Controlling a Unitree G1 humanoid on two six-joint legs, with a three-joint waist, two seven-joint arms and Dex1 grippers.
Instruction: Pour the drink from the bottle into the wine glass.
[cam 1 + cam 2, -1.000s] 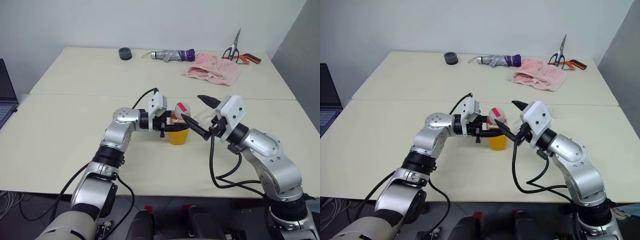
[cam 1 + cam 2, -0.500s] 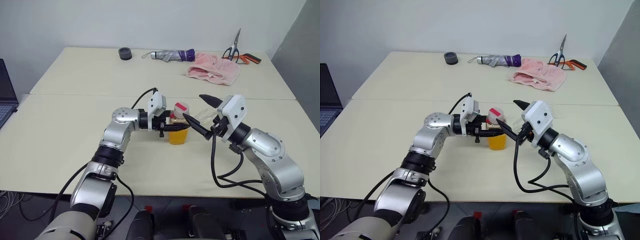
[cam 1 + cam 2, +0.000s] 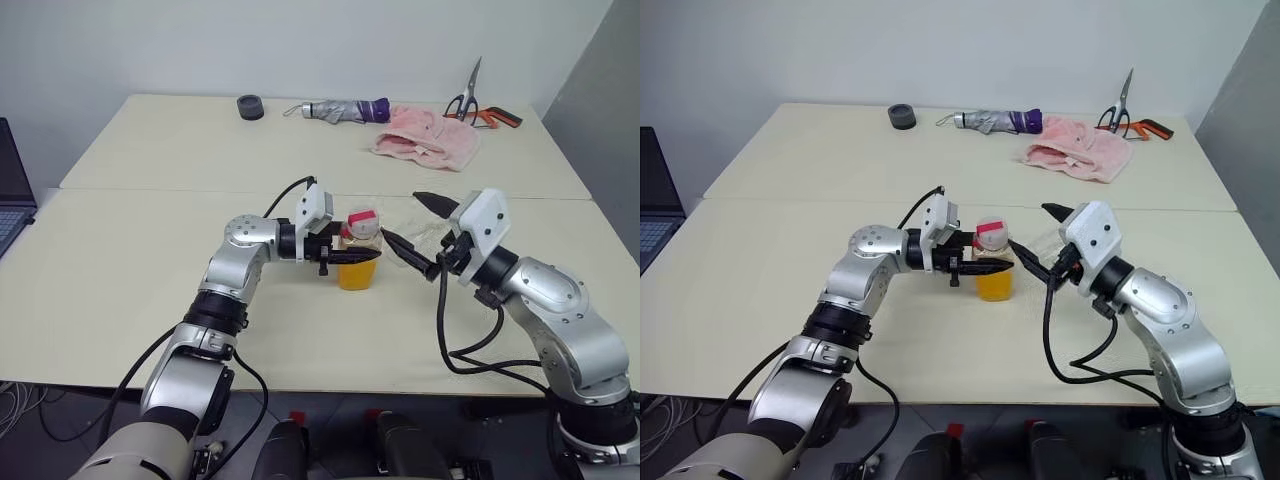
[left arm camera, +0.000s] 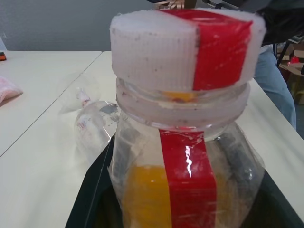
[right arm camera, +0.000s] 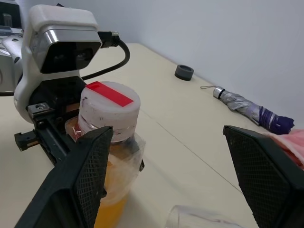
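bottle: the bottle (image 3: 358, 257) stands upright on the table (image 3: 130, 270), clamped high on its body by the left gripper (image 3: 352, 256), whose fingers are closed around it; the cap (image 5: 109, 105) is on
drink: the drink (image 4: 142, 190) fills only the lower part, below the left gripper's grip line, so it is well short of the neck
right gripper: the right gripper (image 3: 421, 232) hangs just beside the bottle on the side away from the left gripper, jaws spread wide and holding nothing
wine glass: the wine glass (image 4: 90, 121) seems to lie on its side just beyond the right gripper's lower finger, near the bottle; how it rests is hard to make out through the clear glass
risk, cap: pouring cannot start while the cap is on; if the open jaws close off-centre on it they may slip or twist the whole bottle in the left grip
risk, glass: a lying glass cannot take liquid; a sweep of the right fingers could roll it further off
risk, squeeze: the soft plastic looks dented; once uncapped a tight hold could push juice out
far things: umbrella (image 3: 340, 109), pink cloth (image 3: 428, 137) and scissors (image 3: 468, 97) sit well beyond both grippers, no hazard
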